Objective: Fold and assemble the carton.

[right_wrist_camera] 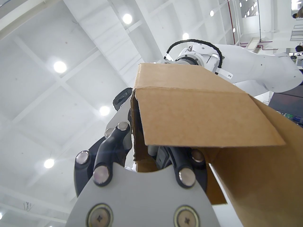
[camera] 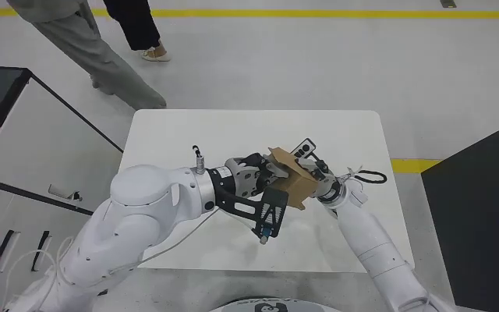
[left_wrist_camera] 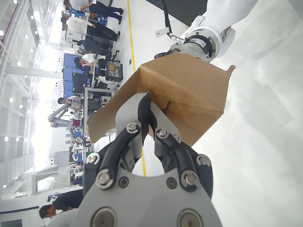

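Note:
A brown cardboard carton (camera: 292, 186), partly folded with flaps loose, hangs between both arms above the middle of the white table (camera: 351, 132). My left gripper (camera: 267, 173) comes in from the left. In the left wrist view it (left_wrist_camera: 149, 103) is shut on the edge of a carton (left_wrist_camera: 189, 88) panel. My right gripper (camera: 306, 160) holds the opposite side. In the right wrist view it (right_wrist_camera: 139, 140) has a wall of the carton (right_wrist_camera: 201, 119) between its fingers, one finger (right_wrist_camera: 119, 121) outside and the other hidden behind a folded flap.
The table's right edge (camera: 386, 171) lies close behind the right wrist. A black panel (camera: 468, 210) stands to the right of the table and a dark frame (camera: 15, 86) to its left. Bare tabletop lies along the far side.

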You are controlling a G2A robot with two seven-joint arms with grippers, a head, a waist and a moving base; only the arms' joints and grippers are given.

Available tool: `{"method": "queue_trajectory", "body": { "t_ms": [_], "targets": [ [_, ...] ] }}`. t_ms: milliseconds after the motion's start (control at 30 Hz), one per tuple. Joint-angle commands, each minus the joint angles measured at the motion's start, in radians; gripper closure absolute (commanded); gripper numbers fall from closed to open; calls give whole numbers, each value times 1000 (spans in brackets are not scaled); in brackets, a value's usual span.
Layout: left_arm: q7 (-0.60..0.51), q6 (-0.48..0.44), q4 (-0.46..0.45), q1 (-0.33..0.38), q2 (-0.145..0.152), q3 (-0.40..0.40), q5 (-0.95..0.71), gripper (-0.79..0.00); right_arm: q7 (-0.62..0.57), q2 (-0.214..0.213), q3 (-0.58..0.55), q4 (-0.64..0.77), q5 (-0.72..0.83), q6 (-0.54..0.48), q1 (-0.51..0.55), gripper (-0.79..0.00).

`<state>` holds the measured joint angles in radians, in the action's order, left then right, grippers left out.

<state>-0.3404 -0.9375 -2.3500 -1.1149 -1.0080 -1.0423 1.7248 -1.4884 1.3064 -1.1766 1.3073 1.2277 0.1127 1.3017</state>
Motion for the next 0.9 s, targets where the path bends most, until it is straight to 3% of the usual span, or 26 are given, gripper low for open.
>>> {"method": "queue_trajectory", "body": {
  "t_ms": [0, 867],
  "targets": [
    [1, 0, 0, -3, 0, 5, 1, 0, -4, 0, 2, 0, 1, 1, -1, 0],
    [7, 1, 0, -11, 1, -3, 14, 0, 3, 5, 16, -18, 5, -11, -11, 0]
  ]
}}
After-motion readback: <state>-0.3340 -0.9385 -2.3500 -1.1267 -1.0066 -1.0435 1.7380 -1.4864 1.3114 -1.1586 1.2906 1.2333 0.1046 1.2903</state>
